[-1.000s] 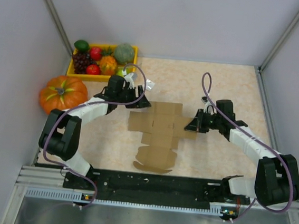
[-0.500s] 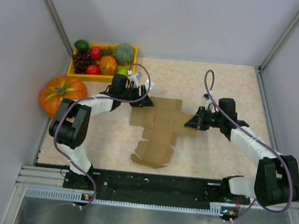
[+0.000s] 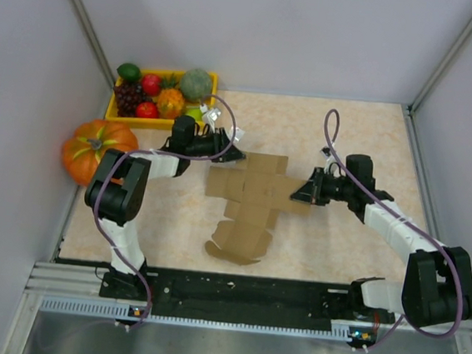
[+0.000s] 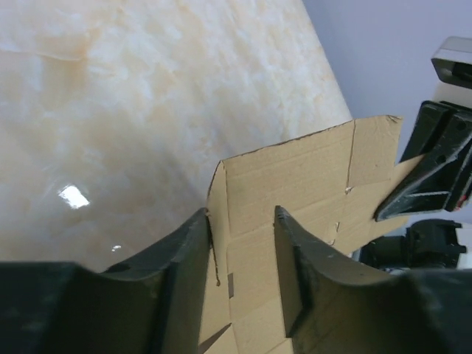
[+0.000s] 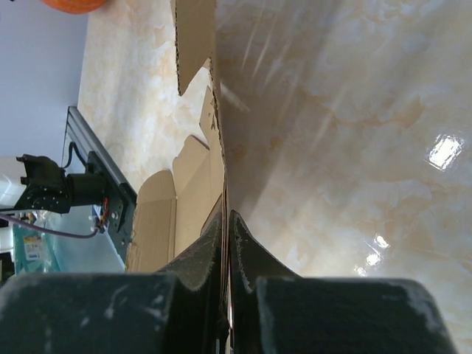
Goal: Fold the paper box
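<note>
At the far left a pumpkin point(image 3: 98, 149) and a yellow tray point(image 3: 215, 81) of fruit are set against the side wall, so little room for swinging is judged to be left on that side. Just beside the tray, the left fingers point(image 4: 183, 273) are seen parted, with the far-left corner of the paper box point(image 3: 250, 199) lying between them. One finger is touched by the flap's edge, but no squeeze is shown. The paper box is held up as an unfolded cross-shaped cut-out over the middle of the tabletop point(image 3: 348, 138), and its near flap is curled up slightly toward the rail point(image 3: 233, 294). It is judged to be light, thin and springy, stiff only along its panels and weak at the scored lines and slits. It is likely to be slid easily over the glossy surface and to be creased or torn if pulled hard. A hold is best taken at a flap's outer edge, close to a score line. On the right, the right fingers point(image 5: 199, 258) are clenched on the right flap, which is seen edge-on between them. Bare tabletop is left beyond the box and on its right, up to the right wall point(image 3: 467, 124).
</note>
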Action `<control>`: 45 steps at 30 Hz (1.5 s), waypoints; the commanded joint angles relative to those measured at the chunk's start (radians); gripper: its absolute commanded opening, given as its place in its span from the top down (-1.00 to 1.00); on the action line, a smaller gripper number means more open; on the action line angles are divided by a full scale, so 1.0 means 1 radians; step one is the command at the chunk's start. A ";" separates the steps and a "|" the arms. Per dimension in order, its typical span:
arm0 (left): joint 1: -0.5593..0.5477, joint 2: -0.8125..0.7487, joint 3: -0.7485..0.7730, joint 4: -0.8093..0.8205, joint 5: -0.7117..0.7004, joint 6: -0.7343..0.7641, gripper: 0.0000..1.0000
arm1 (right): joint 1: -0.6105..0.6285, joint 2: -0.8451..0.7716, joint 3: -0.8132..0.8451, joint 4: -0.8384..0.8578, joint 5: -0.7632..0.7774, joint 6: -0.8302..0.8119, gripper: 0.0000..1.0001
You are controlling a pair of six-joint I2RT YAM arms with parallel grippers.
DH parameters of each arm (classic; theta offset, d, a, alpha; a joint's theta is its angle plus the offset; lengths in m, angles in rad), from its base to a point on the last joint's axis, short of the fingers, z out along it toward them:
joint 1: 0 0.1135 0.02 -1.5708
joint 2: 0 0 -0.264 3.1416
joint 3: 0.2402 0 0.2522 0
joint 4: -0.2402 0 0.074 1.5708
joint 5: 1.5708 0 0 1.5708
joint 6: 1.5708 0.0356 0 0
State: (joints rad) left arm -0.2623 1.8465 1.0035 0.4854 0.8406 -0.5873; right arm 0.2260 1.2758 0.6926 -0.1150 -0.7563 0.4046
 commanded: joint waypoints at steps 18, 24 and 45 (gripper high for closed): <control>-0.060 -0.219 -0.104 -0.034 -0.120 0.199 0.92 | 0.013 0.119 0.438 -0.195 0.108 -0.262 -0.60; -0.083 -0.276 -0.111 -0.079 -0.110 0.234 0.92 | 0.094 0.324 0.666 -0.308 -0.041 -0.521 -0.58; -0.127 -0.412 -0.126 -0.108 -0.074 0.199 0.92 | 0.185 0.504 0.705 -0.259 -0.164 -0.612 0.97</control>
State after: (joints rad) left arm -0.3847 1.5219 0.8753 0.3553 0.7452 -0.3676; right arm 0.3931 1.8107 1.4075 -0.4576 -0.9539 -0.2150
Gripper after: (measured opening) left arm 0.045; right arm 0.168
